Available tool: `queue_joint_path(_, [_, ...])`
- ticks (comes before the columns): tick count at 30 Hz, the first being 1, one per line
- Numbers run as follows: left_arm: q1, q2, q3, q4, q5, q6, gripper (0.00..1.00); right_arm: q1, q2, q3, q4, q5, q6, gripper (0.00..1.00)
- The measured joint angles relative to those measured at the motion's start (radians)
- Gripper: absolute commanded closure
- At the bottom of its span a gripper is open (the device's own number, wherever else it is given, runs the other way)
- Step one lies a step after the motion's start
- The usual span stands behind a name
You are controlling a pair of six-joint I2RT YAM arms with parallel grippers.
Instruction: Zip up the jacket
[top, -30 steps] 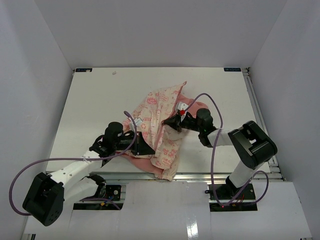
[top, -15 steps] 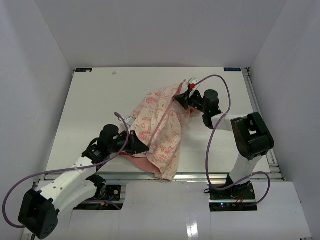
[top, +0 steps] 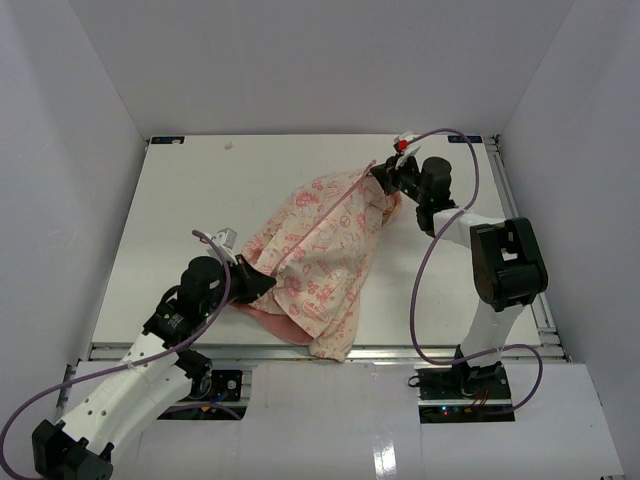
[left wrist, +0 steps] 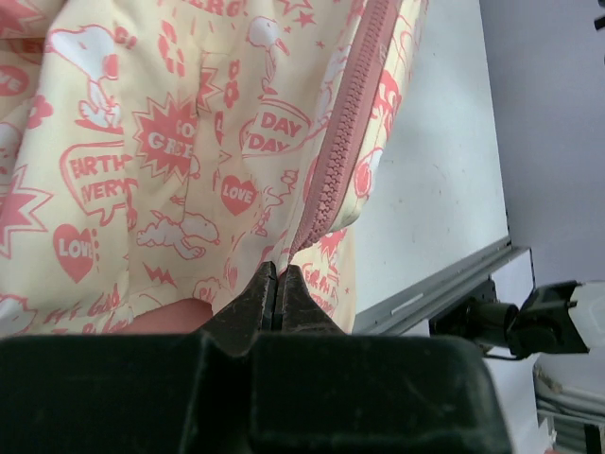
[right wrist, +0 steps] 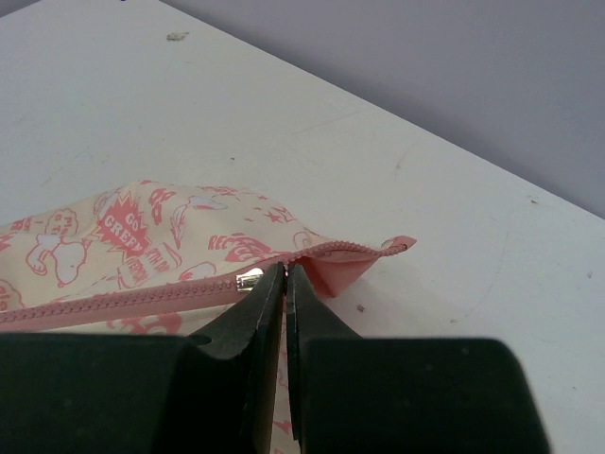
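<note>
The jacket (top: 320,250), cream with a pink print, lies stretched diagonally across the white table (top: 200,200). Its pink zipper strip (top: 325,215) runs closed from the near-left hem to the far-right collar. My left gripper (top: 254,283) is shut on the jacket's bottom hem at the foot of the zipper (left wrist: 340,151); in the left wrist view its tips (left wrist: 278,284) pinch the fabric. My right gripper (top: 381,175) is shut on the zipper tape beside the silver slider (right wrist: 250,280), near the collar end (right wrist: 397,246). Salmon lining (top: 275,325) shows at the near edge.
The table's metal front rail (top: 400,353) runs just below the jacket's near corner. White walls close in the table on three sides. A purple cable (top: 440,215) loops above the right arm. A small mark (top: 228,146) sits at the far left.
</note>
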State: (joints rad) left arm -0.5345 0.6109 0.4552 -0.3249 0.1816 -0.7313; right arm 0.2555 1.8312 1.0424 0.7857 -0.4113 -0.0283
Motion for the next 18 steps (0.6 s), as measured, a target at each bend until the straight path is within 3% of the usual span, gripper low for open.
queue_joint_path(10, [0.003,-0.096,0.006,-0.088,-0.164,-0.053,1.00,-0.058,0.056,0.098,-0.038,0.037,0.003,0.92])
queue_joint_path(18, [0.002,-0.099,0.006,-0.104,-0.197,-0.071,1.00,-0.129,0.128,0.151,-0.054,0.054,0.036,0.92])
